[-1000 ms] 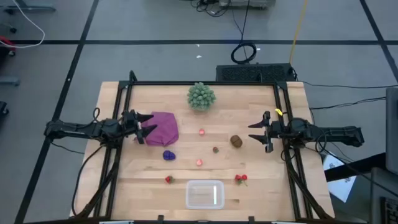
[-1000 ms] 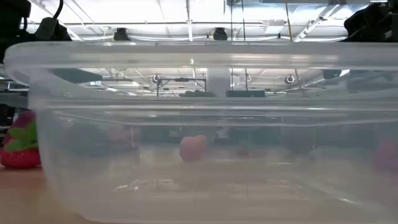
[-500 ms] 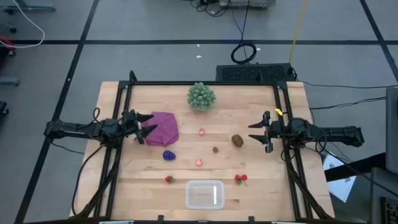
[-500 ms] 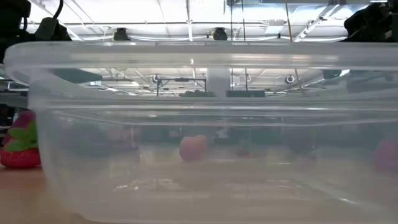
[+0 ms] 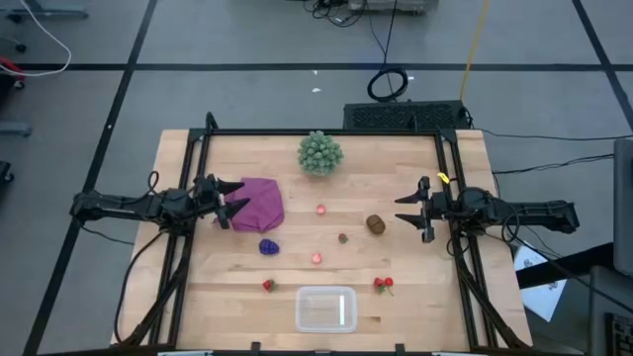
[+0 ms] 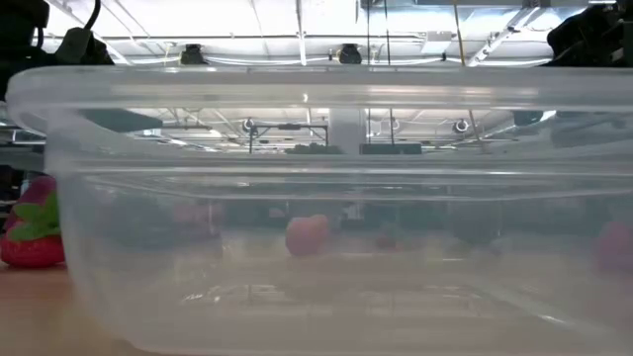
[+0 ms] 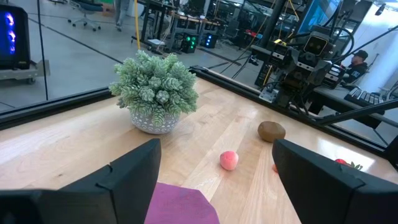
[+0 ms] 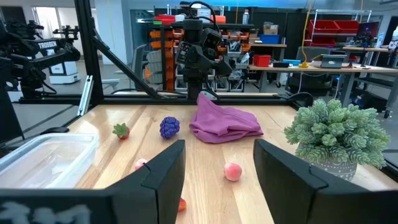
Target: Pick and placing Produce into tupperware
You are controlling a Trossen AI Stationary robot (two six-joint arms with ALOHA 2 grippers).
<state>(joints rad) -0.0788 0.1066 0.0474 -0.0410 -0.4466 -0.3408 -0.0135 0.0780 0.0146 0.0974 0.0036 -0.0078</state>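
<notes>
The clear tupperware (image 5: 325,308) sits near the table's near edge and fills the low view (image 6: 316,297). The produce lies scattered on the wood: a brown kiwi (image 5: 376,223), a purple grape cluster (image 5: 268,246), pink berries (image 5: 321,209) (image 5: 316,258), a small dark berry (image 5: 342,237) and two strawberries (image 5: 268,285) (image 5: 383,285). My left gripper (image 5: 232,200) hovers open at the table's left side, beside the magenta cloth (image 5: 260,202). My right gripper (image 5: 406,211) hovers open at the right side, just right of the kiwi. Both touch nothing.
A pale green bushy ball in a pot (image 5: 320,152) stands near the far edge. The magenta cloth lies crumpled left of centre. Black frame rails run along the table's left, right and far sides. Bare wood lies between the fruits and around the tub.
</notes>
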